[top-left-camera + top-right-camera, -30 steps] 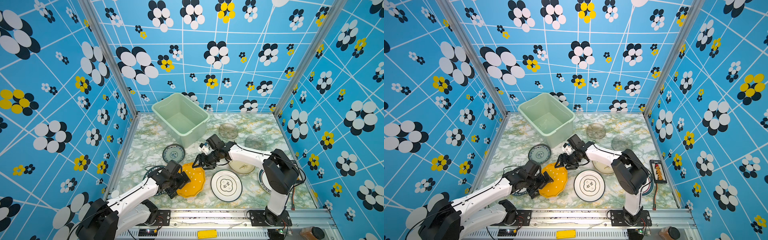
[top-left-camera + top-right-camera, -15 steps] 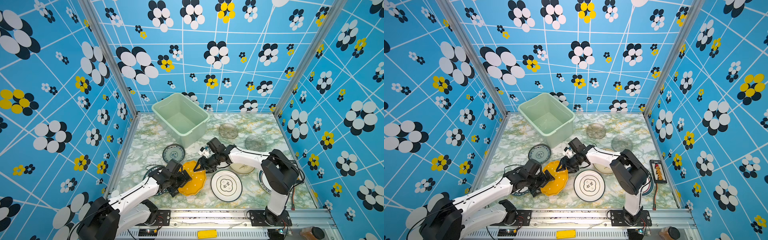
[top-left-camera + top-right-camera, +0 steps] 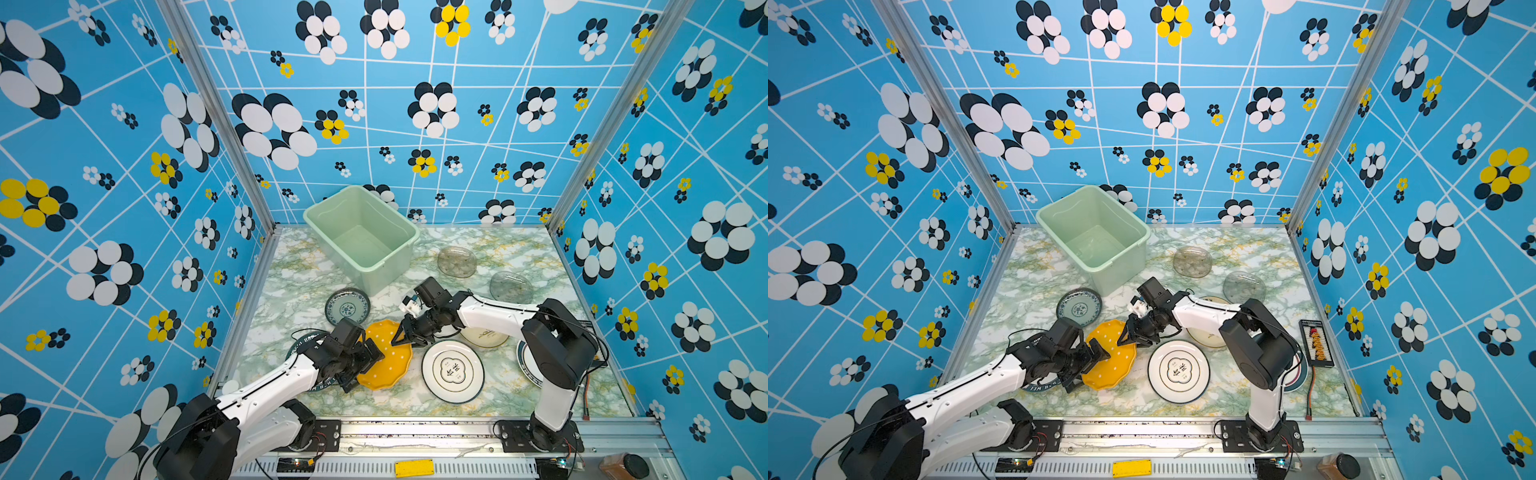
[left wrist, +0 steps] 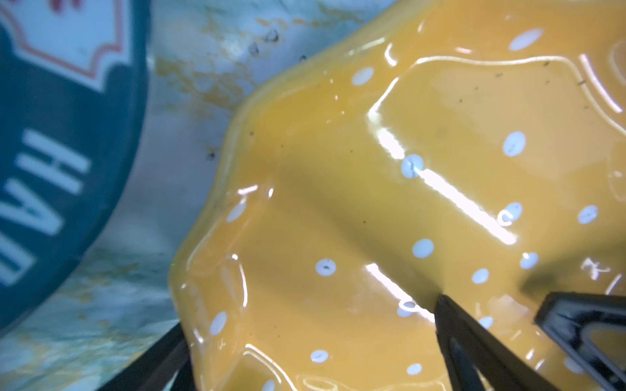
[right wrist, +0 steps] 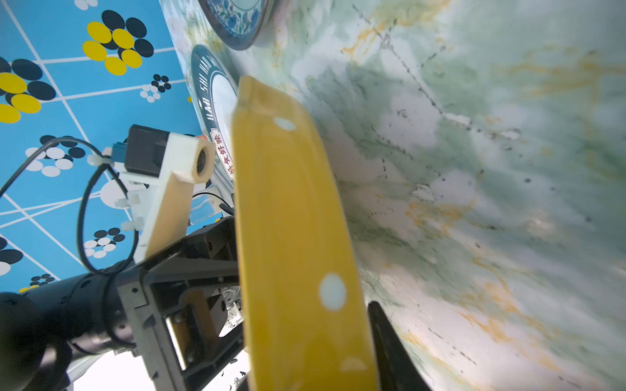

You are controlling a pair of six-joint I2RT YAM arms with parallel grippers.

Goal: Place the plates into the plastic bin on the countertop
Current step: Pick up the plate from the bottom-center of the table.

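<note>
Yellow plate (image 3: 388, 363) rim pinched by the low, outstretched right claw (image 3: 405, 341); left claw (image 3: 365, 372) spread open alongside.

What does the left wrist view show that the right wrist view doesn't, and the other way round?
Only the left wrist view: the yellow plate from above, its glossy white-dotted upper face filling most of the picture.
Only the right wrist view: that plate edge-on, the blue flowered wall, the patterned plate and the left arm's camera.
Both: the yellow plate, the lettered plate with its dark rim, and the marbled countertop.
</note>
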